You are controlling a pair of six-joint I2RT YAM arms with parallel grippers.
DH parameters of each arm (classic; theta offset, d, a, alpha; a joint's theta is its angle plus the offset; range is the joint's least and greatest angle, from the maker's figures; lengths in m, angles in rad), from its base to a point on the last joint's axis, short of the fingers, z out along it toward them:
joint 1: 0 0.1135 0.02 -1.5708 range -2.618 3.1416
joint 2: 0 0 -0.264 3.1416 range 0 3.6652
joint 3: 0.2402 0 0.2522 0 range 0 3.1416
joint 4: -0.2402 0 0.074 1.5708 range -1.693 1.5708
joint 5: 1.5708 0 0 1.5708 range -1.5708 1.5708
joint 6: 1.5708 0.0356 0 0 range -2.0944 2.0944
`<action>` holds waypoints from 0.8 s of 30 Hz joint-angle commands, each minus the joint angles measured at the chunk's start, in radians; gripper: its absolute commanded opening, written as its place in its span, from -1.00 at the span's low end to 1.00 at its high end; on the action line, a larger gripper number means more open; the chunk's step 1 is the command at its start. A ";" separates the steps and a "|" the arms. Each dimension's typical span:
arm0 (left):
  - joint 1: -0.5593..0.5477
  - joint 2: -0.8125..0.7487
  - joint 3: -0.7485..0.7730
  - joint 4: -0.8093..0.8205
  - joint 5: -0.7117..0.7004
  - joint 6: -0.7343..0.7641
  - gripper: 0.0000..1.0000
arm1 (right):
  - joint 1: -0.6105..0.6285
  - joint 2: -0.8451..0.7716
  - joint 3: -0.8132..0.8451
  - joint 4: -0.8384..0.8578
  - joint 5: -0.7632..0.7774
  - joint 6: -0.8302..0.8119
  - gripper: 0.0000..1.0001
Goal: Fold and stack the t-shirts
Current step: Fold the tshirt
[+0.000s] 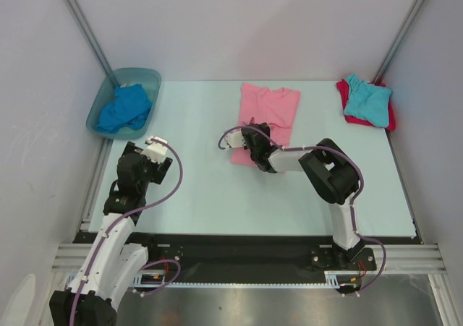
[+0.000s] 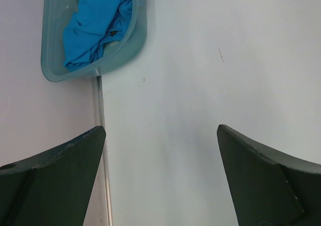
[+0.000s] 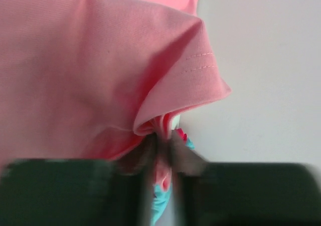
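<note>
Four t-shirts, top view: pink t-shirt [image 1: 271, 105] lying on the middle of the table [image 1: 217, 196]; royal blue t-shirt [image 1: 124, 109] crumpled in the tub [image 1: 137, 73], far left; turquoise t-shirt [image 1: 367, 98] on the red t-shirt [image 1: 391, 120], far right.
Left wrist view: left gripper [image 2: 161, 128] spread wide, holding nothing, over bare table.
Right wrist view: right gripper [image 3: 163, 146] pinched on a bunched fold of the pink t-shirt.

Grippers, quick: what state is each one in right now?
Left gripper: open, holding nothing.
Right gripper: shut on the pink t-shirt, pinching its edge.
</note>
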 commanded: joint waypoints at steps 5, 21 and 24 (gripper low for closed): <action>-0.004 -0.006 -0.006 0.038 -0.005 -0.004 1.00 | -0.019 0.071 0.078 0.237 0.052 -0.062 0.33; -0.004 -0.016 -0.003 0.031 0.007 -0.008 1.00 | 0.043 -0.180 -0.049 0.090 0.106 0.214 -0.80; -0.004 -0.021 -0.003 0.031 0.007 -0.008 0.99 | 0.053 -0.269 0.055 -0.378 -0.053 0.536 -1.00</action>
